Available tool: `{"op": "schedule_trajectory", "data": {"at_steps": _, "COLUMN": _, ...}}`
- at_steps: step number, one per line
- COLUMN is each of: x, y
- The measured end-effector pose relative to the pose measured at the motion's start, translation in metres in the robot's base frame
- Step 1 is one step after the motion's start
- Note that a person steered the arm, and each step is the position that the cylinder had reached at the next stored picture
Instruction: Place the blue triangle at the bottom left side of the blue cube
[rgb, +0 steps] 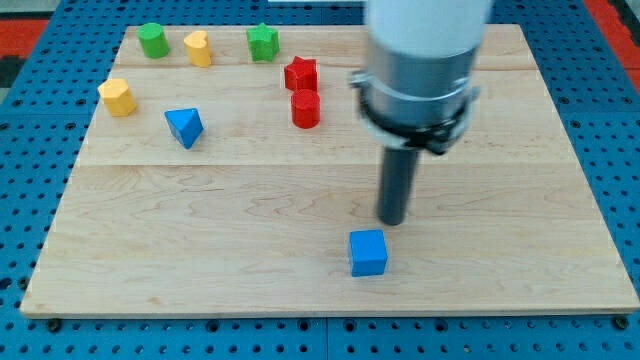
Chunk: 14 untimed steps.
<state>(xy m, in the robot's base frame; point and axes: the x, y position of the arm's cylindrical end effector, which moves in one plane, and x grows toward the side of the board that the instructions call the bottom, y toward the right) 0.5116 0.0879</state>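
The blue triangle (184, 127) lies on the wooden board at the view's upper left. The blue cube (367, 252) sits near the board's bottom edge, a little right of centre. My tip (392, 221) rests on the board just above and slightly right of the blue cube, apart from it. The blue triangle is far to the left of and above my tip and the cube.
A green cylinder (152, 40), a yellow heart (198, 47) and a green star (262, 42) line the board's top. A yellow block (117, 97) sits at the left. A red star (300, 73) and a red cylinder (305, 108) stand at upper centre.
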Motion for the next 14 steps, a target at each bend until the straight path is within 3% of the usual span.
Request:
{"op": "schedule_trajectory", "data": {"at_steps": 1, "x": 0.055, "y": 0.027}}
{"op": "schedule_trajectory", "data": {"at_steps": 2, "x": 0.069, "y": -0.042}}
{"op": "schedule_trajectory", "data": {"at_steps": 3, "x": 0.051, "y": 0.004}}
{"op": "schedule_trajectory", "data": {"at_steps": 4, "x": -0.035, "y": 0.008}}
{"op": "schedule_trajectory", "data": {"at_steps": 5, "x": -0.075, "y": -0.104}}
{"op": "schedule_trajectory", "data": {"at_steps": 6, "x": -0.108, "y": -0.181}}
{"op": "schedule_trajectory", "data": {"at_steps": 7, "x": -0.142, "y": -0.236}}
{"op": "schedule_trajectory", "data": {"at_steps": 8, "x": -0.176, "y": -0.232}}
{"op": "schedule_trajectory", "data": {"at_steps": 9, "x": -0.141, "y": -0.253}}
{"op": "schedule_trajectory", "data": {"at_steps": 10, "x": -0.116, "y": -0.207}}
{"op": "schedule_trajectory", "data": {"at_steps": 11, "x": -0.183, "y": -0.171}}
{"op": "schedule_trajectory", "data": {"at_steps": 12, "x": -0.197, "y": -0.219}}
{"op": "schedule_trajectory", "data": {"at_steps": 14, "x": -0.174, "y": -0.299}}
